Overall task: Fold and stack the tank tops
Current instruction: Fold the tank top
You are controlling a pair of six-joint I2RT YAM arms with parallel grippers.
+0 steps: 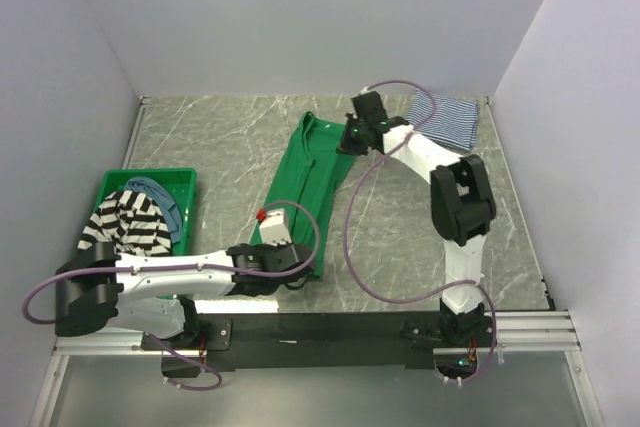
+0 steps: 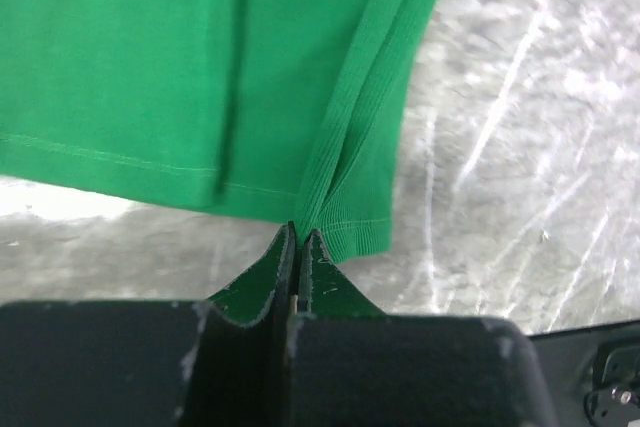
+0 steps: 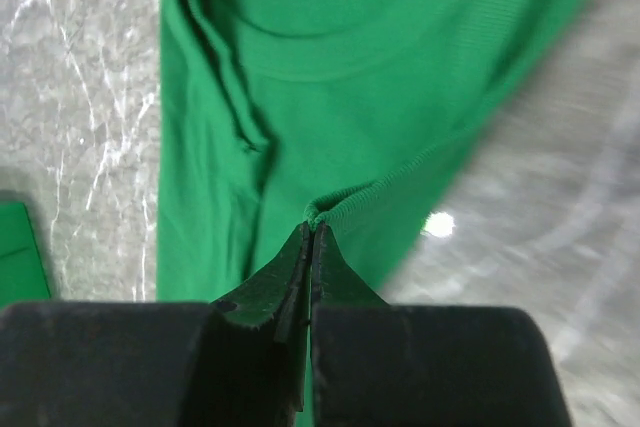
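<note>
Green tank top (image 1: 305, 182): one, plain, laid out as a long narrow strip on the grey marbled tabletop (image 1: 420, 237), with its layers overlapped lengthwise. It is stretched between the two sets of jaws and gripped at both ends.

Left jaws: closed tight, no gap to be seen between the tips. A ribbed edge at the near hem corner of the green tank top is pinched between them. The rest of the garment is spread ahead of these jaws and to their left, flat on the tabletop.

Right jaws: likewise closed tight. A small fold of the ribbed trim at the far end of the green tank top is nipped at the tips. The curved neckline is seen just ahead of these jaws.

Navy-white striped tank top (image 1: 450, 119): one, folded into a flat packet, placed to the right of the right jaws near the far corner of the tabletop, apart from the green garment.

Green plastic bin (image 1: 188, 179): one, set well to the left of the left jaws.

Black-white striped tank top (image 1: 128, 222): one, heaped unfolded in the bin.

Dusty blue tank top (image 1: 160, 192): one, bunched in the bin, touching the black-white striped one on its far side.
</note>
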